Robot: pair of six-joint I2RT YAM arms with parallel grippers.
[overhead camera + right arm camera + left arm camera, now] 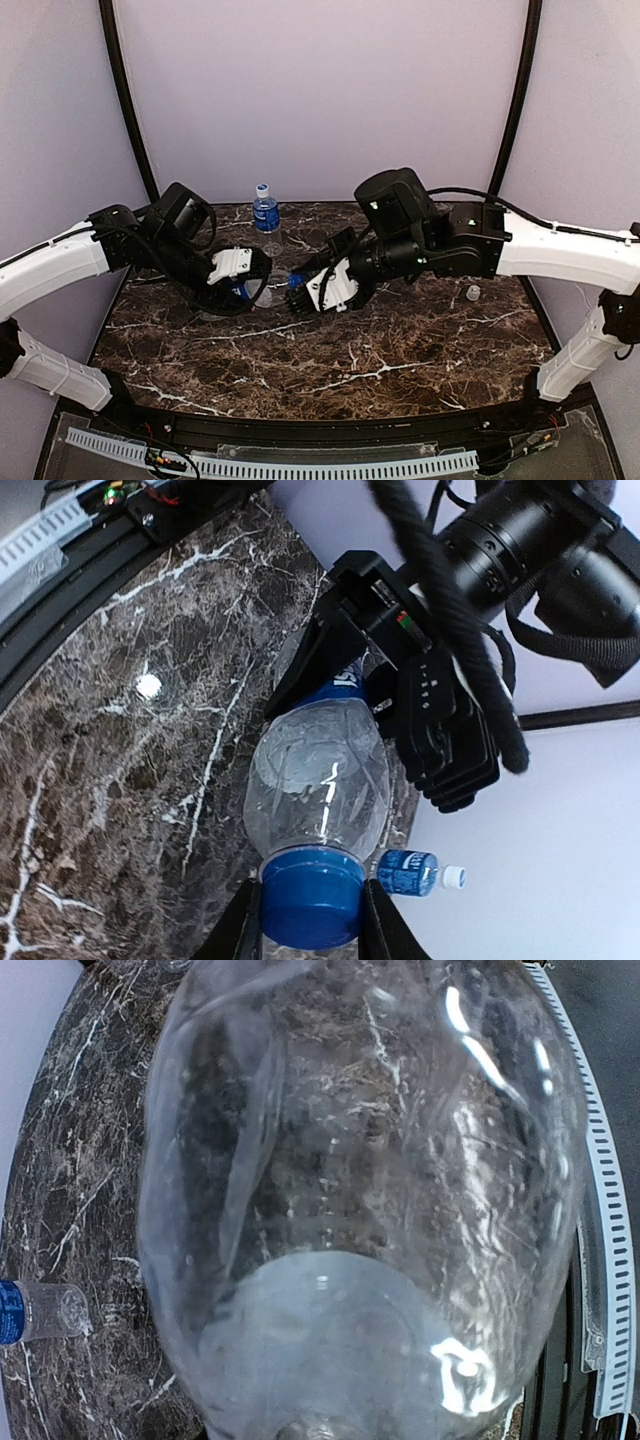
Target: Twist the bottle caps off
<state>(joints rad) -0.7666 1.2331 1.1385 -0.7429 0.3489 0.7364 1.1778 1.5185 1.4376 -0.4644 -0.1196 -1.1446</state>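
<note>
Bottle cap [310, 910], round, dark blue, on crinkled clear plastic bottle [318, 780]

- Left arm [55, 262]: white tubular links at the left edge of the top view, with black cylindrical joint housings [185, 213] toward the centre. A thin black cable runs along the white shell.
- Right arm [570, 255]: matching white links at the right edge, with bulkier black motor housings [400, 200]. It shows a small green indicator light [373, 205] and a black cable loop [470, 192] over the top.
- Left gripper [250, 290]: black body with a white side plate. In the right wrist view it shows a ribbed black block, and a braided cable [450, 610] crosses the upper centre.
- Right gripper [297, 290]: white side plate on a black body. Its dark fingers [240, 935] show at the bottom edge of the right wrist view.
</note>
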